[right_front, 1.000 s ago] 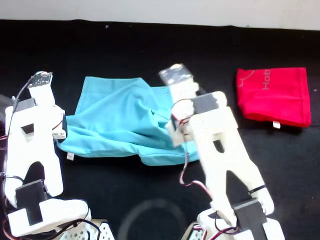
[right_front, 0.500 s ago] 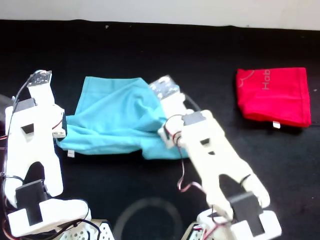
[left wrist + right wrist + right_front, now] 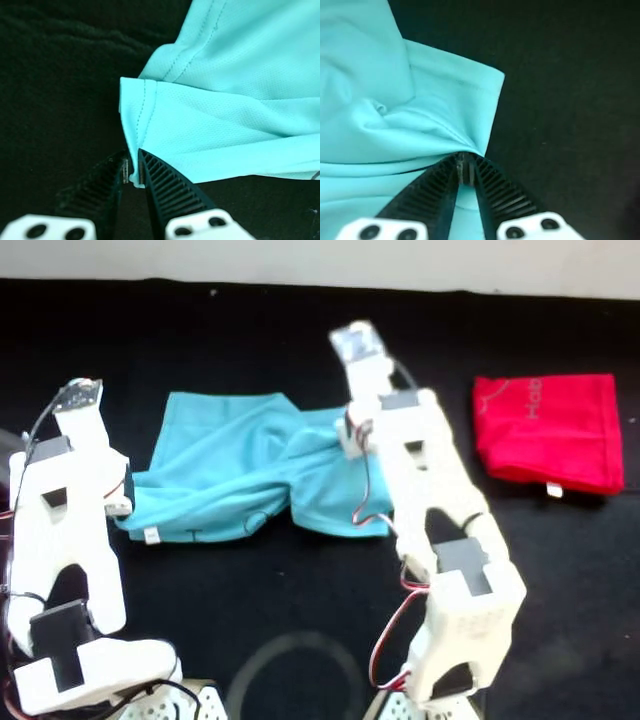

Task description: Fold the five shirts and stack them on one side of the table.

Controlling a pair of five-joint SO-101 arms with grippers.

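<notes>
My right tool has moved forward, spreading the teal shirt, its edge pinched there, opposite corner pinched in my left tool

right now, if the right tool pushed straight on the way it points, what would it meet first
The teal shirt: the right tool is shut on a bunched fold of it, with more cloth just ahead. Beyond that edge, probably bare black table.
</notes>
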